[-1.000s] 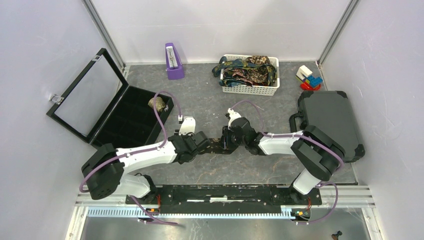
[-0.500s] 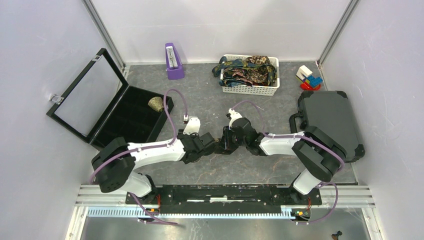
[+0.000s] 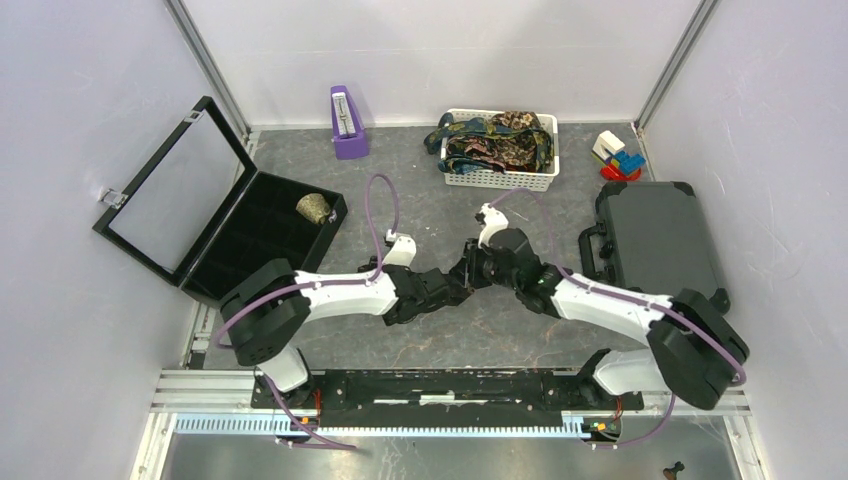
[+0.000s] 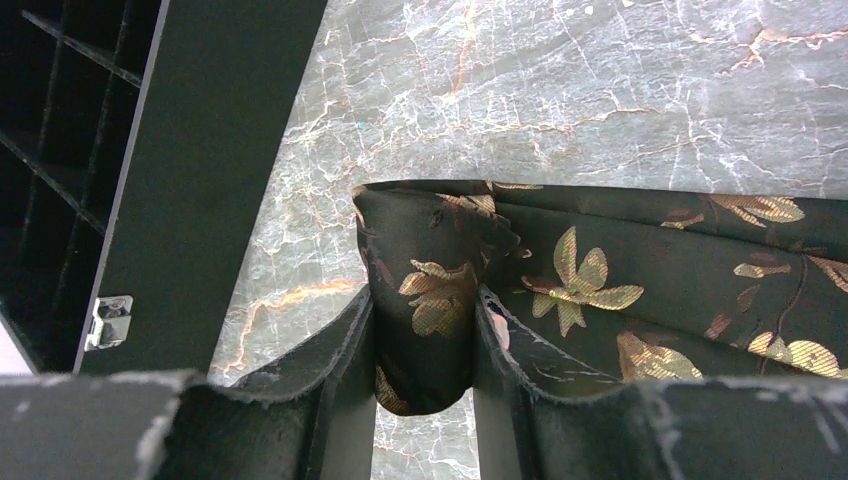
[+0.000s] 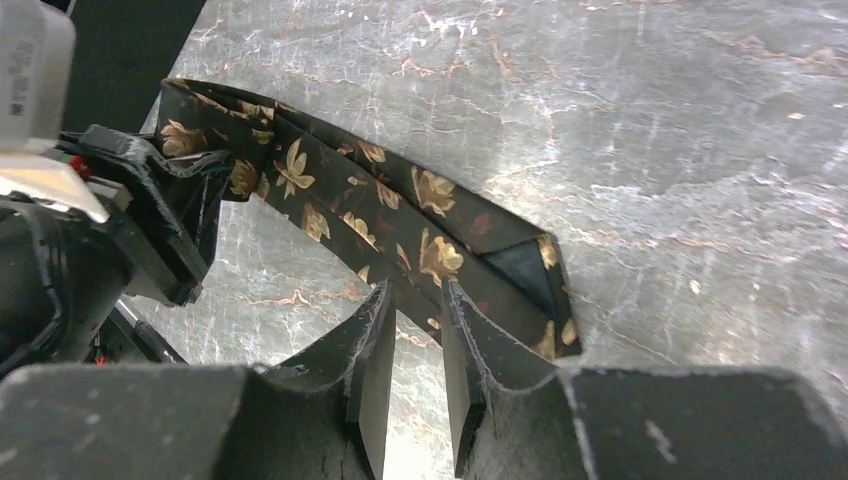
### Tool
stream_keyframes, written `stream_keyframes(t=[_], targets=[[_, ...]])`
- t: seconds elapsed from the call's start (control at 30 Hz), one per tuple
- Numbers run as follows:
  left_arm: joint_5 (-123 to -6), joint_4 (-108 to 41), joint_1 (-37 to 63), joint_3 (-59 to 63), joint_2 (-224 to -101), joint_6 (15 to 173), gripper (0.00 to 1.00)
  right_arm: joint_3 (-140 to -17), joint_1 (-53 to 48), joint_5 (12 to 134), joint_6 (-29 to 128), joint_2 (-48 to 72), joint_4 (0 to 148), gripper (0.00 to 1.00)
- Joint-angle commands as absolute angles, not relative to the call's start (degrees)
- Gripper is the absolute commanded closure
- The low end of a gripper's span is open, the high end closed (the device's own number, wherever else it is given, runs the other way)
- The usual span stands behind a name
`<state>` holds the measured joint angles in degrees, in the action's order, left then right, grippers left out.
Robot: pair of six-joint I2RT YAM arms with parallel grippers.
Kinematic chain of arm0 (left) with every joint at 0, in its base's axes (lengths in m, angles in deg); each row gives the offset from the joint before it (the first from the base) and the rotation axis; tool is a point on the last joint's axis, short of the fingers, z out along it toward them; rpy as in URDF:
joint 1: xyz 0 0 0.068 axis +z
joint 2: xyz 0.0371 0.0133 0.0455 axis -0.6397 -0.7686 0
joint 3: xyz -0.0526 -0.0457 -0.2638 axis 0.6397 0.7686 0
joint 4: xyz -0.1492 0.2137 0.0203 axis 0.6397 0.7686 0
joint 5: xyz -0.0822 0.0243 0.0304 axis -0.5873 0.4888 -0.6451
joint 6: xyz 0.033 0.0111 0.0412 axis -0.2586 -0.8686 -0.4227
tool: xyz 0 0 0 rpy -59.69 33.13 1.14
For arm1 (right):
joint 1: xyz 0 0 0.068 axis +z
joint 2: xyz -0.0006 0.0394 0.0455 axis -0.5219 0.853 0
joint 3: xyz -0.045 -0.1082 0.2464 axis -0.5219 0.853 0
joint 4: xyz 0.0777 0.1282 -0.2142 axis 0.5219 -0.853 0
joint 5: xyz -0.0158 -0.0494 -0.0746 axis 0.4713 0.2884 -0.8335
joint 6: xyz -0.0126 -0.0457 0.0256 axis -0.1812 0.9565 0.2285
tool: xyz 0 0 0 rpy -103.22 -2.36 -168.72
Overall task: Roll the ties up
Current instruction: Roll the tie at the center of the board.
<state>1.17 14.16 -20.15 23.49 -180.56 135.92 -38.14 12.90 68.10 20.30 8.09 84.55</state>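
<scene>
A dark tie (image 5: 380, 205) with gold flowers lies doubled on the marble table, running from upper left to its pointed end at lower right. My left gripper (image 4: 425, 335) is shut on the tie's (image 4: 600, 260) folded, rounded end, which bulges between its fingers. My right gripper (image 5: 418, 298) stands narrowly open, its fingertips (image 5: 384, 300) above the tie's near edge close to the pointed end, with table showing through the gap. From above, the left gripper (image 3: 452, 287) and right gripper (image 3: 472, 272) meet at mid-table and hide most of the tie.
A white basket (image 3: 500, 181) at the back holds several more ties (image 3: 495, 145). An open black compartment case (image 3: 250, 240) at the left holds a rolled tie (image 3: 314, 208); its wall (image 4: 200, 180) is close to my left gripper. A closed black case (image 3: 655, 245), a purple object (image 3: 347, 125) and toy blocks (image 3: 618, 157) are also present.
The right gripper has risen. The left arm has turned its gripper in place. The right arm's elbow has swung out to the right.
</scene>
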Motion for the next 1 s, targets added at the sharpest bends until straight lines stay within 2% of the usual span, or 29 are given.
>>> stream_keyframes(t=[0.0,0.33,0.53,0.83,0.97], targets=[[4.4,15.2,-20.7,20.9,-183.1,140.5,0.88,-35.9,11.6,65.9,21.3,2.5,81.3,0.7],[4.2,15.3,-21.7,18.4,-188.6,140.9,0.88,-34.6,10.7,65.9,21.3,-3.4,78.7,0.69],[3.4,15.1,-22.2,17.2,-191.6,141.3,0.83,-34.5,10.5,65.9,21.3,-5.6,77.6,0.69],[-0.5,9.6,-22.9,16.3,-192.9,136.2,0.72,-34.9,10.4,64.8,21.3,-7.3,76.3,0.69],[-1.6,8.2,-22.9,16.1,-193.2,134.5,0.61,-35.0,10.5,64.7,21.3,-7.8,75.9,0.69]])
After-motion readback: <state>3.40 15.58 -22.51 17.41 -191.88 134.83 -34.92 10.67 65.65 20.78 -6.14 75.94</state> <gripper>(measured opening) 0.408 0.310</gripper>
